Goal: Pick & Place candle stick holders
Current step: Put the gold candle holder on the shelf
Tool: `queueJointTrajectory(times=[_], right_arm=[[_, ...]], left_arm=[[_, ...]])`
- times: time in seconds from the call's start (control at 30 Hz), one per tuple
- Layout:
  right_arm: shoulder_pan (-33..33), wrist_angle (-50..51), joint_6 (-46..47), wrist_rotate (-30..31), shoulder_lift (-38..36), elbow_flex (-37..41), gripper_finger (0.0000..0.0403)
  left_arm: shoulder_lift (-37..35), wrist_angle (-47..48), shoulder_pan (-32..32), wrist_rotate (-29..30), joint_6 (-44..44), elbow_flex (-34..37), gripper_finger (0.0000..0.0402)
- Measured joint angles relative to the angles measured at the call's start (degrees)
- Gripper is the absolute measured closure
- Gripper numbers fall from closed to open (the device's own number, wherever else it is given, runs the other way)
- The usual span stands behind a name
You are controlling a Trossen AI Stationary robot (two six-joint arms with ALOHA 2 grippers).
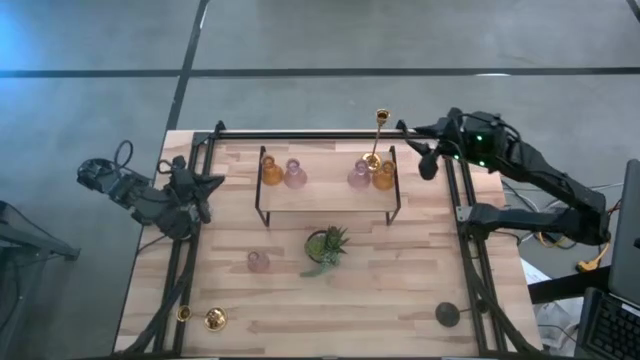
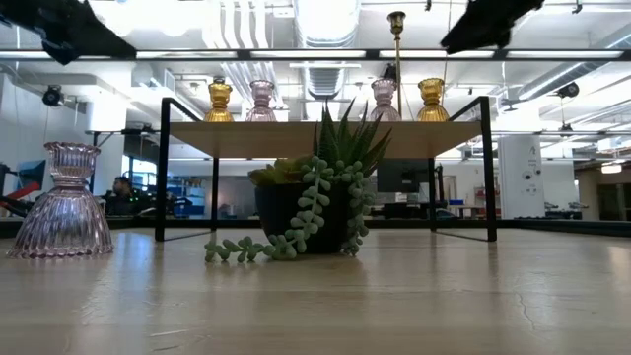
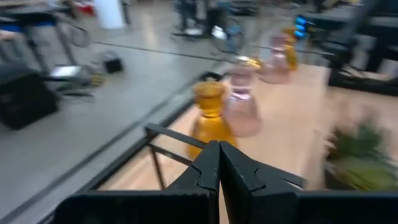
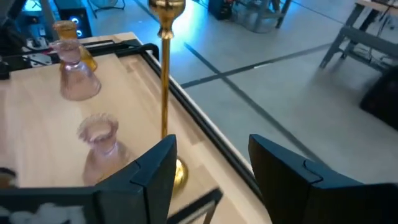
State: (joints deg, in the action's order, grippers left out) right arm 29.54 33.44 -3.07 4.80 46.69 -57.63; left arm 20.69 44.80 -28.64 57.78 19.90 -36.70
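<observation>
A black-framed wooden shelf (image 1: 330,190) stands mid-table. On it stand two amber glass holders (image 1: 271,170) (image 1: 384,177), two pink ones (image 1: 294,174) (image 1: 359,175) and a tall gold stick holder (image 1: 378,135). Another pink holder (image 1: 258,261) stands on the table, a gold holder (image 1: 214,318) is at the near left and a black one (image 1: 447,314) at the near right. My right gripper (image 4: 211,174) is open and empty, just right of the gold stick (image 4: 165,74). My left gripper (image 3: 219,168) is shut and empty at the shelf's left end.
A small spiky green plant (image 1: 326,245) in a dark pot stands in front of the shelf, also in the low view (image 2: 315,197). Black rails (image 1: 470,230) run along the table's left, right and far edges. Bare wood lies along the near edge.
</observation>
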Motion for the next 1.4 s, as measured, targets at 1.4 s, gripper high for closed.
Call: queueJointTrajectory(times=[1.4], right_arm=[[0.0, 14.3, 17.1, -0.2, -8.6, 0.0, 0.0357]], left_arm=[[-17.2, -13.2, -7.8, -76.1, 5.9, 15.9, 0.0401]])
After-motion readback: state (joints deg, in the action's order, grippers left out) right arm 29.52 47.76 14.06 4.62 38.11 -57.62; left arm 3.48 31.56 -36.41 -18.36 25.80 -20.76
